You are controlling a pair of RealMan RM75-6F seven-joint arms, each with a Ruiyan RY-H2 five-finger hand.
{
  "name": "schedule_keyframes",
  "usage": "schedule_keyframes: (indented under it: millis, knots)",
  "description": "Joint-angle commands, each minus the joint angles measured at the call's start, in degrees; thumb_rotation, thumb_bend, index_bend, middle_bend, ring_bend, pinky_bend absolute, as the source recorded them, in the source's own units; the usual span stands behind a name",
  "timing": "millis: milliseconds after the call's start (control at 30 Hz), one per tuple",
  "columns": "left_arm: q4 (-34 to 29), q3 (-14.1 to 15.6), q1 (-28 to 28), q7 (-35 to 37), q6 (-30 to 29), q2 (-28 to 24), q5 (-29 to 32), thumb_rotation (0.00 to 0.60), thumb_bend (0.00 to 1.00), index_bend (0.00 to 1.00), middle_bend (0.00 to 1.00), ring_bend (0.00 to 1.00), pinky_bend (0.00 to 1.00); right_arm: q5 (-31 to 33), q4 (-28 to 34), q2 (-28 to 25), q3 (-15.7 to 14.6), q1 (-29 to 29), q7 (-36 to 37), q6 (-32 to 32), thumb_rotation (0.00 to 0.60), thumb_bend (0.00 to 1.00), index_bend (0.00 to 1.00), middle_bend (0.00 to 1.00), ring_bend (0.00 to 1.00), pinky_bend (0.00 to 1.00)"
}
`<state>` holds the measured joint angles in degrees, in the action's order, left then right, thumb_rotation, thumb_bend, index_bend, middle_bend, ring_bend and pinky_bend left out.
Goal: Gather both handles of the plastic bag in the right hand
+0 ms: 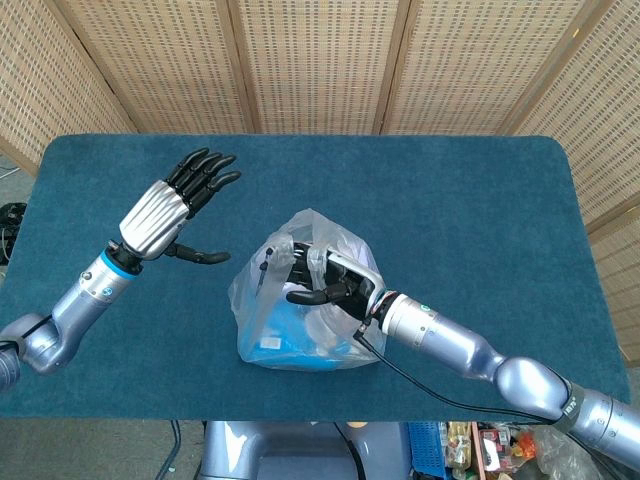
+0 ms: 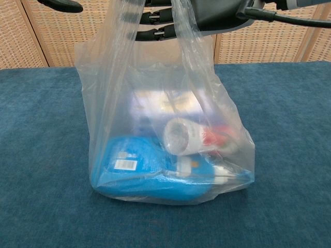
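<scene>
— Two handles [image 2: 178, 31], both rising from the clear plastic bag [image 2: 165, 129] straight up to the right hand [image 1: 322, 283]. Is that how you read it?

— Yes. The bag stands near the front middle of the blue table [image 1: 470, 200], a blue bottle [image 2: 139, 170] flat on its bottom and a white bottle [image 2: 183, 137] lying on its side above it. In the chest view the two strips of film run up and drape over the dark fingers [image 2: 155, 33] at the top edge.

— So the right hand is directly above the bag?

— Right over its mouth, fingers curled through the loops and holding them. Whether each loop sits fully inside the curl, I cannot tell; the film is too clear.

— And the left hand [image 1: 165, 210]?

— Well apart, off to the bag's left, raised, fingers spread, holding nothing.

— Then the right hand is the nearer one by far.

— It is. I judge the gathering essentially done; any lift would go straight up along the handles.
</scene>
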<state>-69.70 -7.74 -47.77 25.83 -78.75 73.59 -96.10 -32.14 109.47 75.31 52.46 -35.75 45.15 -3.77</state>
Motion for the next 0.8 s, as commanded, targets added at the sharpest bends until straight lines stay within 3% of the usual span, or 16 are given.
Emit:
schedule_keyframes:
  millis: [33, 433, 800]
  knots:
    - [0.7, -0.1, 0.4, 0.5, -0.5, -0.6, 0.2, 0.449, 0.00, 0.00, 0.00, 0.00, 0.00, 0.0, -0.1, 0.0, -0.2, -0.3, 0.2, -0.4, 0.600, 0.00, 0.25, 0.30, 0.18, 0.11]
    - [2.9, -2.8, 2.7, 3.9, -1.7, -5.8, 4.2, 0.499, 0.00, 0.00, 0.00, 0.00, 0.00, 1.3, -0.2, 0.7, -2.1, -3.6, 2.5, -4.2, 0.600, 0.00, 0.25, 0.30, 0.18, 0.12]
    - [4.7, -3.7, 3.2, 4.7, -1.3, -5.4, 5.4, 0.538, 0.00, 0.00, 0.00, 0.00, 0.00, 2.0, -1.9, 0.4, -2.4, -6.6, 4.0, -7.0, 0.600, 0.00, 0.25, 0.30, 0.18, 0.13]
